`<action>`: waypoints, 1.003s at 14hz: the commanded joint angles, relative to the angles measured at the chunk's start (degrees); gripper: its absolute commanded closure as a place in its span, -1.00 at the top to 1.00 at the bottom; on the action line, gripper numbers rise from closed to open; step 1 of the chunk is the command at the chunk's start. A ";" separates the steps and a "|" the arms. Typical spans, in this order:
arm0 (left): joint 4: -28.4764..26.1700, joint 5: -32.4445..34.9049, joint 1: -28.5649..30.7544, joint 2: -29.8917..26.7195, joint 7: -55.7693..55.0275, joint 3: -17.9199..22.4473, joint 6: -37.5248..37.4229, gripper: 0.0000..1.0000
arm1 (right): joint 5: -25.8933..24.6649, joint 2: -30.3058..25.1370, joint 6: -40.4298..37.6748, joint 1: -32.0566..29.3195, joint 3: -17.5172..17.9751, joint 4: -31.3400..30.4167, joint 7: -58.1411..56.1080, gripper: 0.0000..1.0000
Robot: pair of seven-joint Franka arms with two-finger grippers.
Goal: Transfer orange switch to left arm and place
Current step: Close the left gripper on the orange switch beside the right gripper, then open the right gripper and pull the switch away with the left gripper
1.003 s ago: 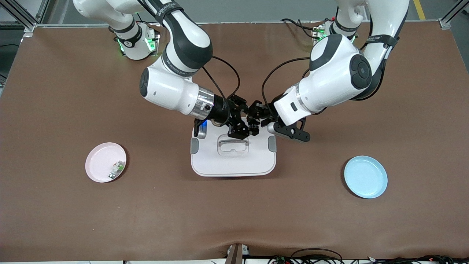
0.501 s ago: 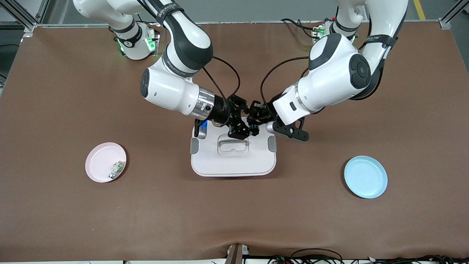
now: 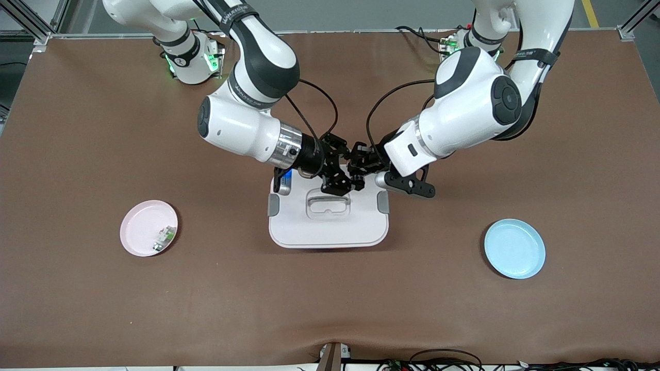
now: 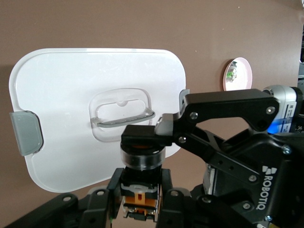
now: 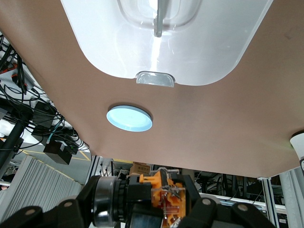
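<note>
Robotics lab / test cell, not a home or shop. Evidence: two white industrial arms (image 3: 247, 103) bolted at the table (image 3: 77, 288) edge w/ green status lights on their bases, plain brown mat covering the whole tabletop, aluminium-profile framing (image 3: 31, 23) at the corners. Bare cables (image 3: 438, 360) & connectors hang along the table edge nearest the front camera. Right wrist view shows more of the room: tangled wiring (image 5: 28, 109) on the floor, metal frame legs, grey floor w/ yellow marking line (typical workshop-floor tape).
</note>
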 commanded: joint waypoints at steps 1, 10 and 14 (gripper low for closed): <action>-0.10 0.38 0.94 -0.44 -2.43 0.08 -1.98 -1.00 | 0.75 -0.23 0.44 0.50 -0.53 0.53 0.68 0.88; -0.01 4.24 5.94 -1.40 -1.55 0.60 -7.96 -1.00 | -0.22 -1.19 -1.66 -0.47 -0.79 -0.08 -6.06 1.00; -0.01 7.67 9.46 -1.59 -1.64 0.69 -12.70 -1.00 | -3.19 -4.43 -13.76 -4.50 -2.02 -1.58 -15.99 1.00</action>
